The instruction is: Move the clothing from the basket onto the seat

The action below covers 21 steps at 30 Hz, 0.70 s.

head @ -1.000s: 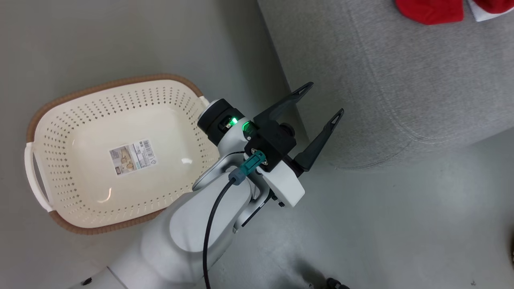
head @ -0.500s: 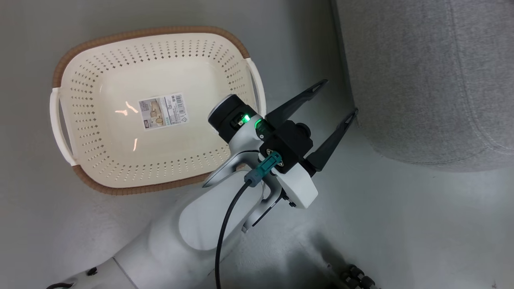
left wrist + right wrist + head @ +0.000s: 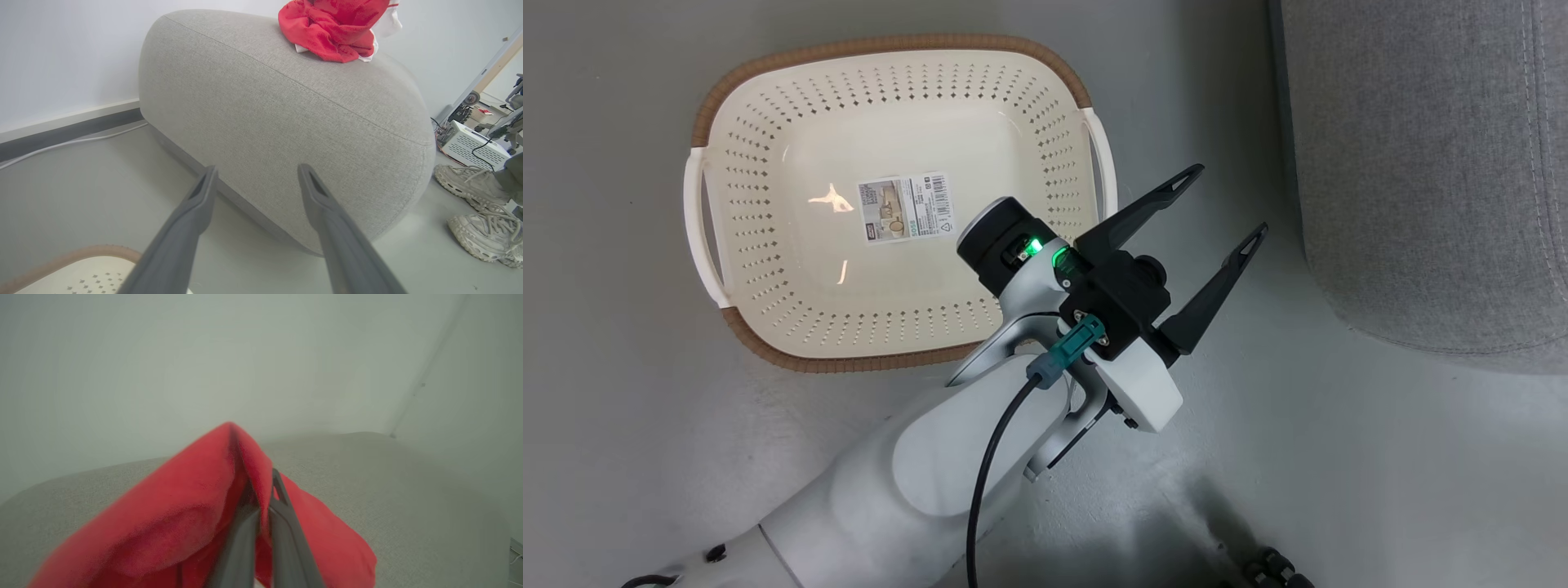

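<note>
The basket (image 3: 768,204) stands on the floor with nothing in it but a paper label (image 3: 907,206); its brown rim (image 3: 61,255) also edges into the left wrist view. My left gripper (image 3: 1232,200) hangs open and empty between the basket and the seat (image 3: 1429,163), its fingers (image 3: 196,212) pointing at the seat's rounded side (image 3: 286,122). A heap of red clothing (image 3: 331,28) with white trim lies on top of the seat. My right gripper (image 3: 263,490) is shut on a red garment (image 3: 192,514) draped over its fingers, above the seat's top (image 3: 408,498).
A person's pale sneakers (image 3: 470,188) stand on the floor past the seat's end. Behind them sits a white vented box (image 3: 474,147) with cables. A pale cable (image 3: 69,143) runs along the wall's dark skirting. Grey floor (image 3: 1339,457) lies between basket and seat.
The head camera has swung, so the basket and seat sit further right in the picture and the red clothing has left its top edge. My left gripper stays open.
</note>
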{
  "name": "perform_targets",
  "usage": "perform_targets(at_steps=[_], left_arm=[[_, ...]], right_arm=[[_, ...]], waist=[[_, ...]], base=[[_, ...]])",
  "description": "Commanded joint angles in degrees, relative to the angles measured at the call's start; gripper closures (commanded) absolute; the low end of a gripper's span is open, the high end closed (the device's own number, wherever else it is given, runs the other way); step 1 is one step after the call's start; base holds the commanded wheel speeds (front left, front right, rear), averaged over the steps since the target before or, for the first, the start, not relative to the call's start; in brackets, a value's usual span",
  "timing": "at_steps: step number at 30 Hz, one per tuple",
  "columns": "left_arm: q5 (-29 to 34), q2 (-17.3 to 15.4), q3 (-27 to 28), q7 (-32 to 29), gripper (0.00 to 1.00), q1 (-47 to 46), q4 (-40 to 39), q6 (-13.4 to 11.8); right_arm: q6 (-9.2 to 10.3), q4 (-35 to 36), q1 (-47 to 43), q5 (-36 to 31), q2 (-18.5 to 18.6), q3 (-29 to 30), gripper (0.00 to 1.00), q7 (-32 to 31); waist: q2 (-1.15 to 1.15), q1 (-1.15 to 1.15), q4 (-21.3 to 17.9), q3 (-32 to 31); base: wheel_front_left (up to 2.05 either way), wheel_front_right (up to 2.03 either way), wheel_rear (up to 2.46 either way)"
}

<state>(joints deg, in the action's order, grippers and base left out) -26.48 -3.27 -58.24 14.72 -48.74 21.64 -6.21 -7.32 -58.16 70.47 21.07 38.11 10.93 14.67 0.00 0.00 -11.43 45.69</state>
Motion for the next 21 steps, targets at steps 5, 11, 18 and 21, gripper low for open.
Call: perform_targets(at_steps=[5, 11, 18, 21], left_arm=[[-0.67, 0.39, 1.73, 0.28, 0.0, 0.63, -2.3, -0.9], [-0.34, 0.39, 4.05, 0.28, 0.0, 3.11, -3.58, -1.2], [0.81, 0.39, 8.6, 0.28, 0.0, 7.56, -4.62, -1.21], [1.44, 0.39, 11.09, 0.28, 0.0, 10.04, -5.01, -1.24]], right_arm=[[-0.17, -0.26, -7.44, 5.48, 1.06, -5.32, 0.0, 0.33], [-0.17, 3.57, -16.03, 10.44, 1.81, -12.75, 0.0, 0.33], [-0.17, 11.53, -24.02, 14.87, 2.14, -18.23, 0.0, 0.33], [-0.17, 14.44, -26.94, 16.24, 1.26, -19.83, 0.0, 0.33]], waist=[[0.0, 0.0, 1.07, -2.11], [0.0, 0.0, 2.29, -5.99], [0.0, 0.0, 4.06, -11.54], [0.0, 0.0, 4.93, -14.2]], base=[[0.0, 0.0, 0.0], [0.0, 0.0, 0.0], [0.0, 0.0, 0.0], [0.0, 0.0, 0.0]])
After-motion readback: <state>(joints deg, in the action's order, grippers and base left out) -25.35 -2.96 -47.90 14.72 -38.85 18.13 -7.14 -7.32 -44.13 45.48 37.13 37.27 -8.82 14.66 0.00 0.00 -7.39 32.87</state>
